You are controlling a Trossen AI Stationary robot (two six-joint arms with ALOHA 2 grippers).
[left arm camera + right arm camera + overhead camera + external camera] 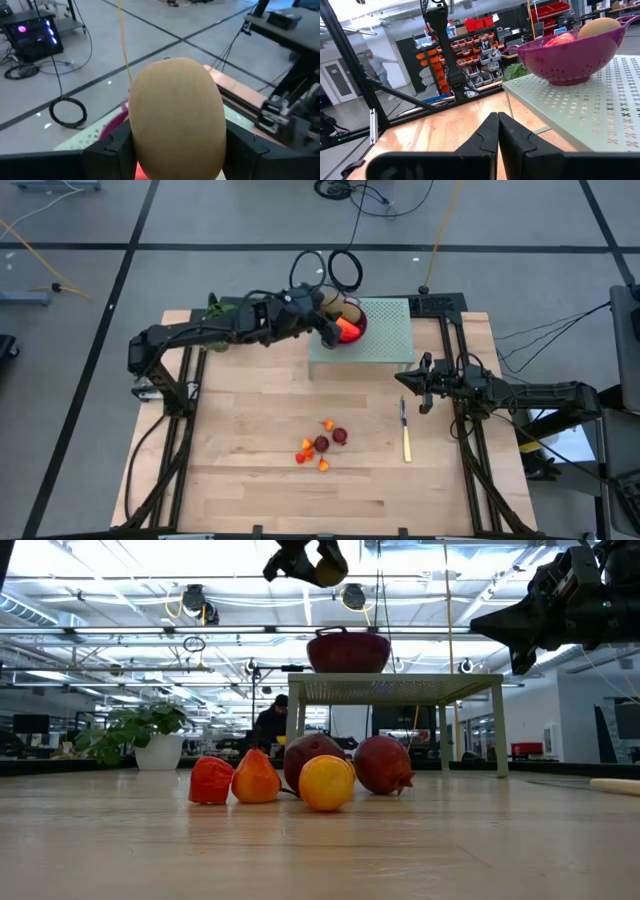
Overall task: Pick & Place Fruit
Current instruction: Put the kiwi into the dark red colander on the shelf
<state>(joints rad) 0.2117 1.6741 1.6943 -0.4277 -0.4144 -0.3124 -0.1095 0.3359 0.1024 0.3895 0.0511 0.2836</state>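
Observation:
My left gripper [326,308] is above the purple colander bowl [356,330] and holding an olive-brown kiwi [175,115]; it also shows at the top of the low view [330,562]. The bowl stands on a pale green perforated stand [385,340] and holds a second kiwi [598,27] and an elongated orange-red fruit [559,40]. Two dark red round fruits [383,763] and several tiny orange-red ones [257,778] lie together on the table's middle [320,448]. My right gripper [408,382] is shut and empty, hovering right of the stand. My left gripper pinches the kiwi between its two fingers [112,147], one on each opposite side of the fruit [137,135]. The arm reaches in from the table's left, over the bowl. The kiwi is lifted clear, above the orange-red fruit in the bowl.
A yellow-handled knife [405,436] lies on the table near my right gripper. A green leafy bunch [213,307] sits at the far left corner. The table's wood [250,480] is bare around the fruit cluster. A person [376,62] stands in the room beyond.

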